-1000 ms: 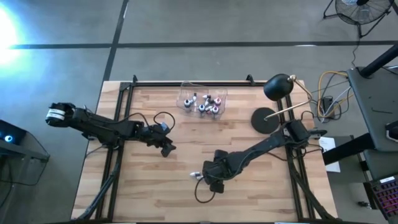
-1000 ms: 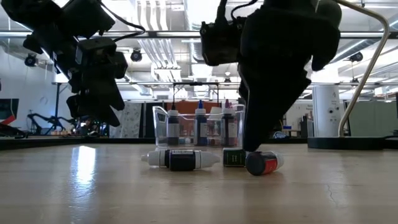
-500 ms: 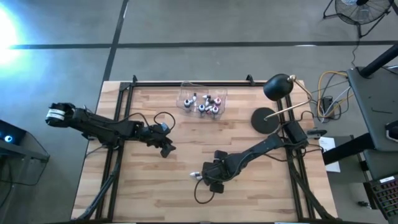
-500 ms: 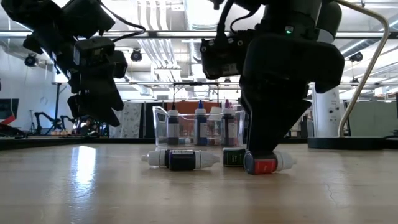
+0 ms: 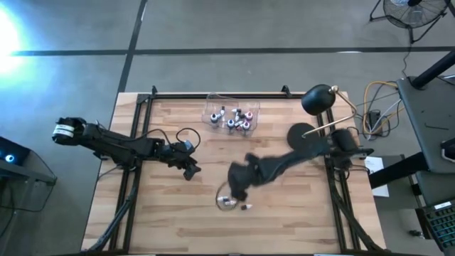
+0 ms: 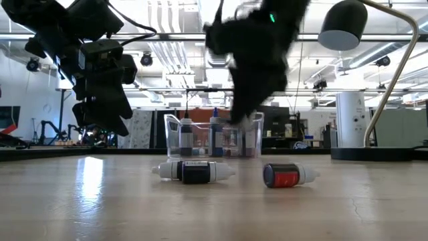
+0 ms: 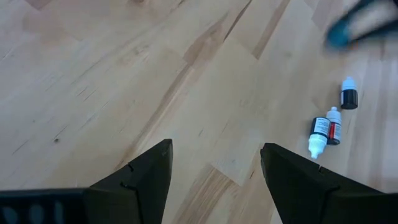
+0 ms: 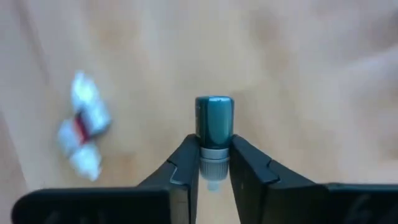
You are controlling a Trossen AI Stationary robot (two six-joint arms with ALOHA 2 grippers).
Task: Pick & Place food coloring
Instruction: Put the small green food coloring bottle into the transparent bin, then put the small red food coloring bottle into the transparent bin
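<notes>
My right gripper (image 8: pixel 214 144) is shut on a dark green food coloring bottle (image 8: pixel 214 117) and hangs above the middle of the table (image 5: pixel 239 189). Below it, three more bottles lie on their sides on the wood: two side by side (image 6: pixel 194 172) and one with a red label (image 6: pixel 287 175). The left wrist view shows them too (image 7: pixel 324 128). Several bottles stand in the clear box (image 5: pixel 231 117) at the far edge. My left gripper (image 7: pixel 214 168) waits open over the table's left half (image 5: pixel 190 171), holding nothing. My right gripper pinches the green bottle's pale cap end (image 8: pixel 214 163) between its two fingers (image 8: pixel 186 158). The fingers slant steeply down from above. The dark body sticks out beyond the fingertips, in line with them. The bottle is lifted clear of the table.
A black desk lamp (image 5: pixel 313 114) with a round base stands at the far right corner. A cable loop (image 5: pixel 226 204) on my right arm hangs over the bottles. Bare wood lies between the bottles and the clear box (image 6: pixel 214 137).
My right gripper has shut on the green bottle that stood beside the red-labelled one. It has risen with it and swung toward the table's far-left, toward the box. The red-labelled bottle was turned broadside and lies a little farther right.
</notes>
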